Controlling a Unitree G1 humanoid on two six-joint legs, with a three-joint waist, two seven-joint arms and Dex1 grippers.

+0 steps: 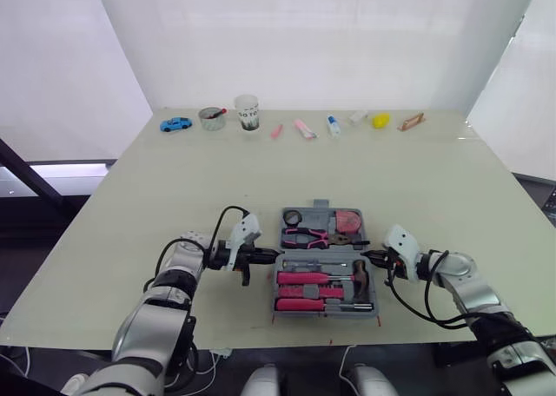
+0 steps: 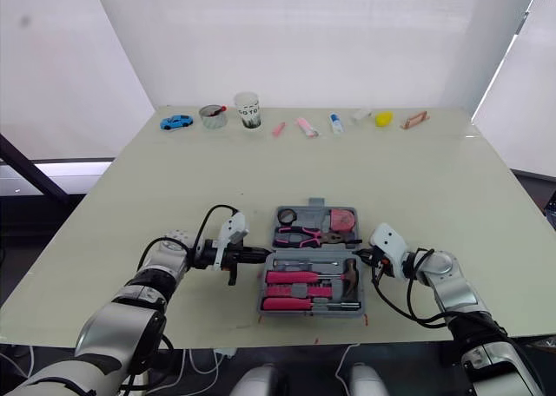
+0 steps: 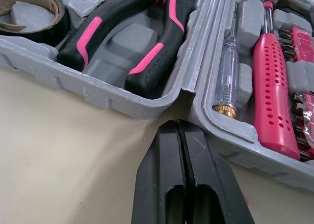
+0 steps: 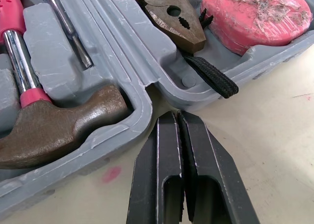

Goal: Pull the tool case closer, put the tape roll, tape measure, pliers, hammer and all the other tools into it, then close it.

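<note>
Tools fill the open tool case [image 3: 98, 92], which lies flat on the table [image 1: 434, 179] between our 2 grippers. Its far half holds the tape roll [image 3: 55, 30], the pliers [image 3: 147, 59] and the pink tape measure [image 4: 255, 15]. Its near half holds the hammer [image 4: 59, 130], a pink-handled screwdriver [image 3: 272, 86] and a clear-handled tester [image 3: 228, 71]. Our left gripper [image 3: 177, 126] sits just beside the case's left edge, at the seam where the 2 halves meet, its fingers pressed together on nothing. Our right gripper [image 4: 176, 117] sits just beside the case's right edge at the same seam, fingers likewise pressed together and empty. Whether either tip actually touches the grey wall we cannot quite tell. Well beyond the case, a blue toy car [image 1: 176, 124] and a paper cup [image 1: 248, 112] stand at the table's far edge.
</note>
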